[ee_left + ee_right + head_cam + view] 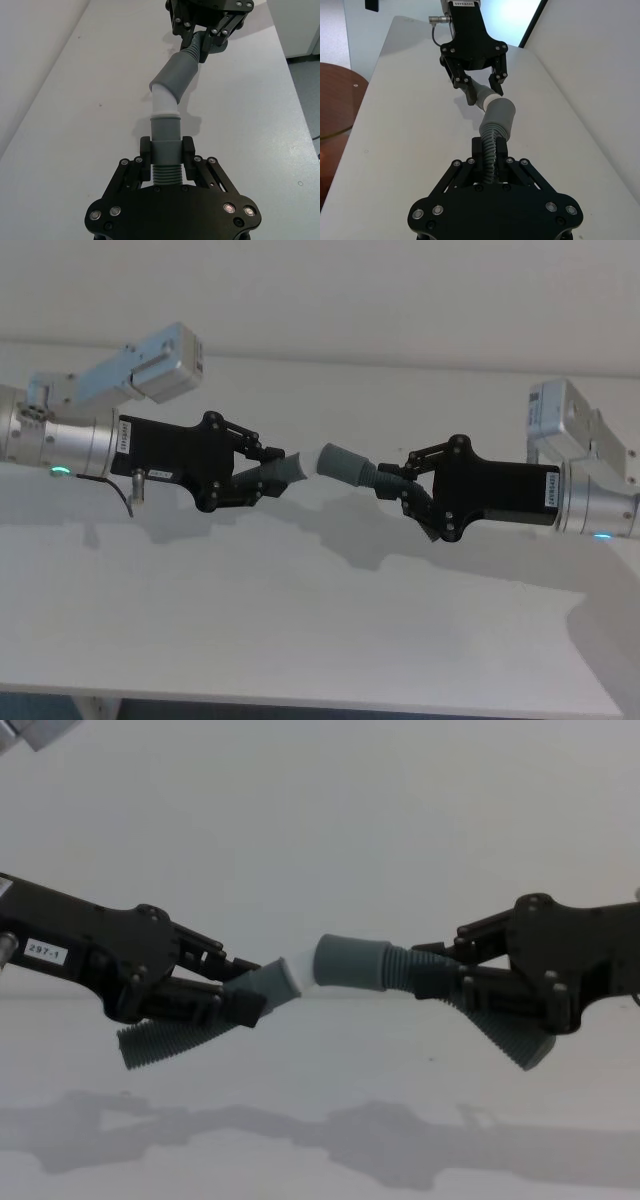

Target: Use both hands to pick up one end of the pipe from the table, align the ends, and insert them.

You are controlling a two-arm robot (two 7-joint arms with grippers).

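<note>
Both hose pieces held in the air above the white surface [320,640], ends facing each other at centre. Left hand [262,472] clamped on the ribbed piece with the narrow cuff [262,982] (pale tip [164,100] pointing right). Right hand [402,483] clamped on the ribbed hose behind the wide cuff [344,462]. In the left wrist view, pale tip meeting the wide cuff's mouth at an angle, not straight in line; depth of entry not clear.
</note>
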